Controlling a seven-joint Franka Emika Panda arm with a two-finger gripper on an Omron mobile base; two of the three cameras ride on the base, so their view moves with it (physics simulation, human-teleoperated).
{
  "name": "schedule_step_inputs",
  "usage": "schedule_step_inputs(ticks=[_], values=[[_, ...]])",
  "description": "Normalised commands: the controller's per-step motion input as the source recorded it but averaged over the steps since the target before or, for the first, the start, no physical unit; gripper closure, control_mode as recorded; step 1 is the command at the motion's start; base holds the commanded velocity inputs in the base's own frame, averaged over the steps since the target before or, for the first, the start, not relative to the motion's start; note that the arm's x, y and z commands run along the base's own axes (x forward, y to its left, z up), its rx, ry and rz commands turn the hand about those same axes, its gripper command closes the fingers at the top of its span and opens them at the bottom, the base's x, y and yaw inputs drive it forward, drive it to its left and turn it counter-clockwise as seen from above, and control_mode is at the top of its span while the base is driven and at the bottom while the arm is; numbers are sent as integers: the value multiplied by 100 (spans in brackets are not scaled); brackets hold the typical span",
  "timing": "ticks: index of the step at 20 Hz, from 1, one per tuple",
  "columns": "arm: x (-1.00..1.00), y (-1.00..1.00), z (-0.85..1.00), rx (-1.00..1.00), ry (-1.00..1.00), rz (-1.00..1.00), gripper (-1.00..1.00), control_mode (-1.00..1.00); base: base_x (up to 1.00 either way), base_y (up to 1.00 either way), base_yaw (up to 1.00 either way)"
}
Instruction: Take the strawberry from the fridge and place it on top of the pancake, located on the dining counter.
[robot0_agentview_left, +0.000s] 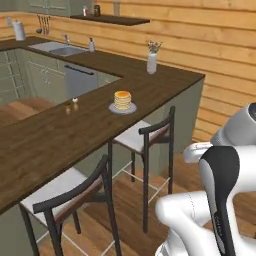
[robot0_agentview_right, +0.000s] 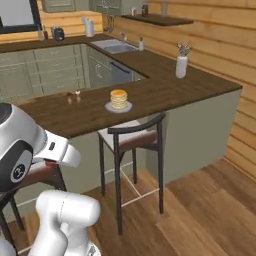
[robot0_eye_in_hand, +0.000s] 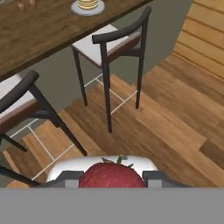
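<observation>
Left base view: my white arm rises at the lower right, folded low in front of the dining counter (robot0_agentview_left: 55, 132), a long dark-brown top on a pale green base. The pancake (robot0_agentview_left: 122, 99), a small golden stack on a grey plate (robot0_agentview_left: 122, 108), sits near the counter's front edge. A white vase (robot0_agentview_left: 152, 62) stands farther back toward the wooden wall, and a sink (robot0_agentview_left: 64, 50) is set in the far counter. Two black-legged stools (robot0_agentview_left: 145, 137) are tucked under the dining counter.

Right base view: the pancake (robot0_agentview_right: 118, 98) and its plate (robot0_agentview_right: 118, 106) lie directly above one stool (robot0_agentview_right: 132, 137); two small shakers (robot0_agentview_right: 73, 96) stand to their left on the same top.

Hand view: my gripper (robot0_eye_in_hand: 111, 180) points at the wooden floor beside the stools. The strawberry (robot0_eye_in_hand: 111, 175), red with a green calyx, sits pinched between my two fingers, which close on it from either side. The pancake (robot0_eye_in_hand: 88, 4) shows at the top edge, well apart from the fruit.
</observation>
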Motion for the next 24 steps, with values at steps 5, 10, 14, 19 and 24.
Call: schedule_step_inputs(ticks=[5,10,14,19,24], values=[[0,0,0,0,0,0,100,100,94,-71,68],[0,0,0,0,0,0,100,100,62,-93,63],[0,0,0,0,0,0,100,100,50,-97,48],[0,0,0,0,0,0,100,100,79,-55,16],[0,0,0,0,0,0,100,100,50,15,0]])
